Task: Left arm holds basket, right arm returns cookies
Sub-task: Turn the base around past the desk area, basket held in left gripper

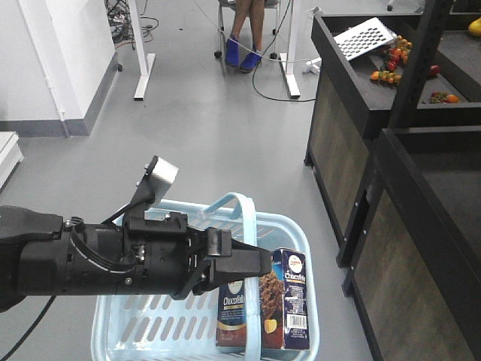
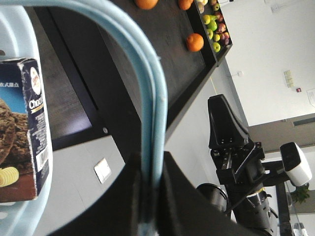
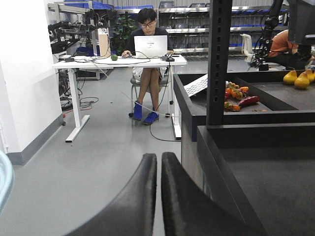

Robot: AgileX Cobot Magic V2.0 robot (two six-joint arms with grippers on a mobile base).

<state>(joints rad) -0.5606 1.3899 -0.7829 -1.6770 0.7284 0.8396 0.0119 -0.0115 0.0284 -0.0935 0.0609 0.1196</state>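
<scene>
The light blue basket (image 1: 169, 328) hangs low in the front view. My left gripper (image 1: 263, 262) is shut on the basket's arched handle (image 1: 245, 213). In the left wrist view the handle (image 2: 156, 98) runs straight down between the left gripper's (image 2: 150, 173) jaws. The navy-and-brown cookies box (image 1: 284, 298) stands upright inside the basket at its right end, also showing as cookies (image 2: 22, 130) at the left edge. My right gripper (image 3: 159, 158) is shut on nothing and hovers over grey floor beside a black shelf. The right arm (image 2: 231, 147) shows beyond the handle.
Black shelf units (image 1: 421, 188) line the right side, with small fruit (image 1: 391, 64) and a checkerboard plate (image 1: 366, 35) on the far one. Oranges (image 2: 194, 42) lie on a shelf. A person (image 3: 147, 59) sits at a white desk (image 3: 118, 63) ahead. A basket rim (image 3: 3, 179) edges the right wrist view.
</scene>
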